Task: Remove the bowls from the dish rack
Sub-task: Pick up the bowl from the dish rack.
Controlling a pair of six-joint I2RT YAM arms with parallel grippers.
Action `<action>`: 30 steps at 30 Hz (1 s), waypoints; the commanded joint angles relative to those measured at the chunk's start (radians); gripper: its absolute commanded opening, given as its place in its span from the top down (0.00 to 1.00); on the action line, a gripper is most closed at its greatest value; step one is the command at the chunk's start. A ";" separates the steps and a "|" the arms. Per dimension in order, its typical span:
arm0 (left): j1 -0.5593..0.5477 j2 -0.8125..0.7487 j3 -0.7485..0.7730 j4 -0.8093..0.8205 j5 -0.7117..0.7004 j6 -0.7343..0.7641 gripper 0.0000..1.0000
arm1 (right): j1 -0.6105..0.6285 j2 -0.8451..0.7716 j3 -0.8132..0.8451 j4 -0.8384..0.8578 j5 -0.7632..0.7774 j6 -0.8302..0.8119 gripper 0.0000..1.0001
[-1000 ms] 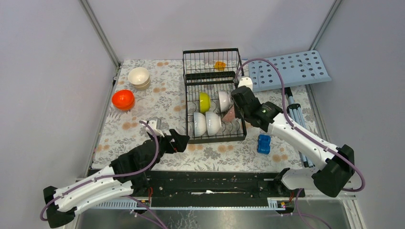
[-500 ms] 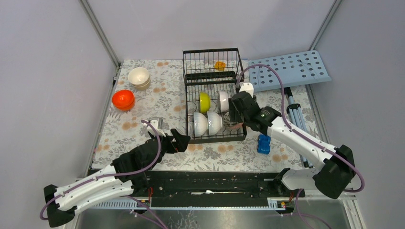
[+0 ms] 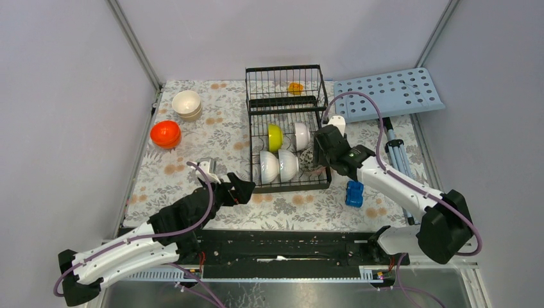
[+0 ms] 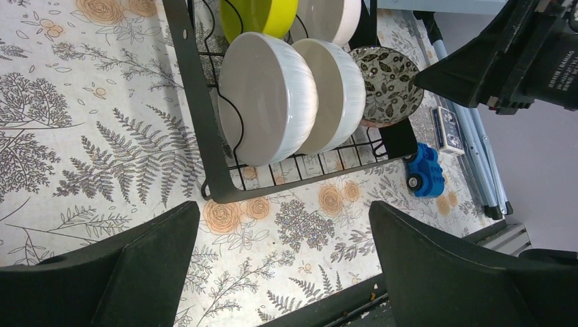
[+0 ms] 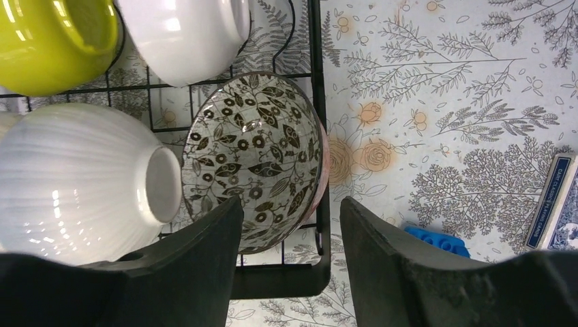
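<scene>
My right pincer (image 5: pixel 292 204) was spread, a clear gap showing between its tips, and it pinched nothing as it hung over the right front corner of the dish rack (image 3: pixel 292 187). Just beyond the tips the pink-speckled bowl (image 5: pixel 255 160) leaned on edge at the rack's right side, its dark leaf-patterned inside in plain view. Whether one tip brushed its rim I could not tell. Beside it, along the rack's front edge, two white ribbed bowls (image 3: pixel 268 166) stood on edge, touching each other. Behind them, toward the middle of the rack, sat the yellow-green bowl (image 3: pixel 274 136) and another white bowl (image 3: pixel 301 135), side by side. A small orange bowl (image 3: pixel 295 88) lay in the raised basket at the rack's far end.

My left pincer (image 4: pixel 283 208) was spread wide and empty, hovering above the flowered table (image 3: pixel 212 128) just off the rack's left front corner. Near the table's left edge rested an orange bowl (image 3: pixel 165 133), with a stack of cream bowls (image 3: pixel 187 104) behind it toward the far left corner — both well apart from the rack
</scene>
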 commanded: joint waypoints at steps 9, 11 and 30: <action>-0.004 -0.007 -0.004 0.028 0.003 -0.024 0.01 | -0.042 0.111 -0.005 0.070 0.011 0.009 0.54; -0.004 -0.008 -0.005 0.026 0.002 -0.024 0.01 | -0.043 0.122 -0.007 0.074 0.005 0.007 0.59; -0.004 -0.005 -0.019 0.028 0.012 -0.038 0.01 | -0.070 0.169 -0.017 0.083 0.000 -0.014 0.87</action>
